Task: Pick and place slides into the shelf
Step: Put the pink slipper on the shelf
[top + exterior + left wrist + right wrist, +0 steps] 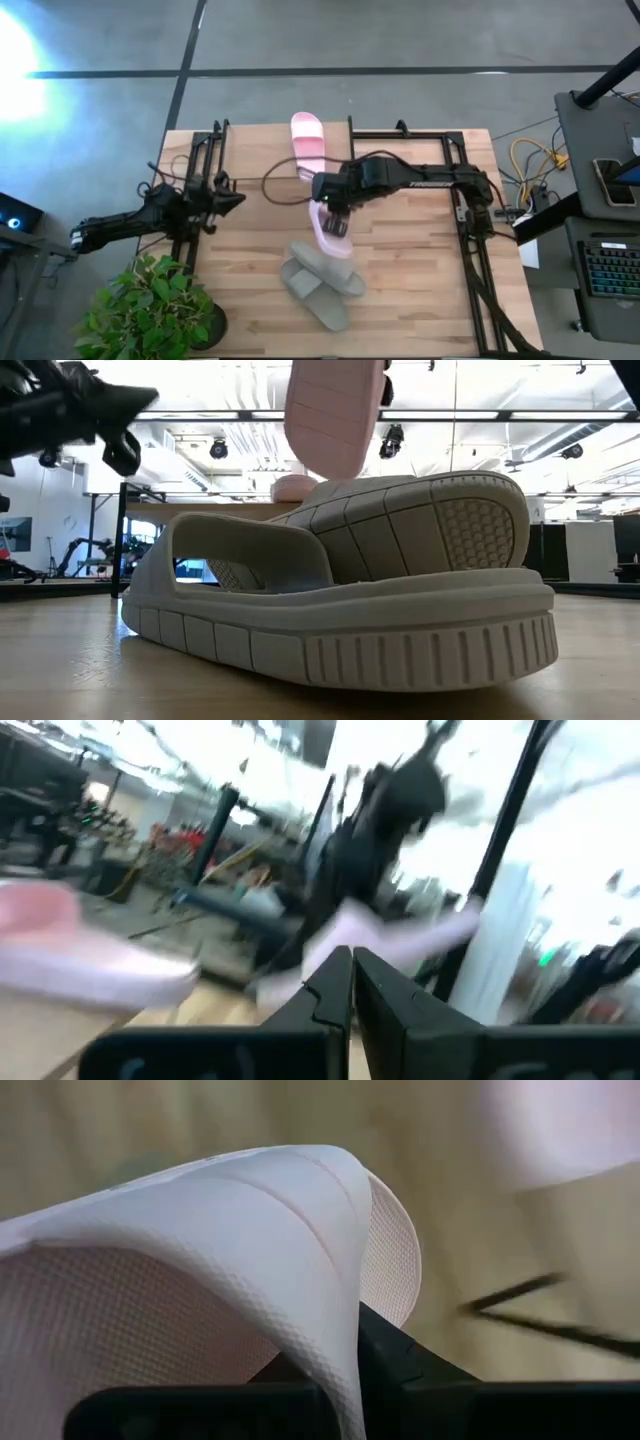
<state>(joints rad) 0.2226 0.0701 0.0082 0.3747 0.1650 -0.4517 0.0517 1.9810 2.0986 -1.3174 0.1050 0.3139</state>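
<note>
My right gripper [333,222] is over the table's middle, shut on a pale pink slide [330,238], which shows from below in the low view [335,410]. The second pink slide [308,145] lies at the far edge. In the low view it [293,488] seems to rest on the shelf's light plank [200,510], which stands on a thin black leg. The two grey-green slides [320,282] lie near the near edge. One sits flat on its sole [330,630]; the other leans on it with its tread [470,520] turned outward. My left gripper [235,197] is moving, shut, at the table's left. My right gripper holds the pale pink slide by its wide strap [300,1280], coming from above and slanting down. A dark finger [336,228] shows inside the strap opening, so one finger seems to be under the strap and one outside. The slide hangs tilted, lifted clear above the grey-green pair.
A potted plant [150,310] stands at the near left corner. Black metal frames [200,200] [470,210] run along both sides of the table. A side desk with a keyboard [610,270] and cables [530,160] is beyond the right edge. Bare wood lies between the arms.
</note>
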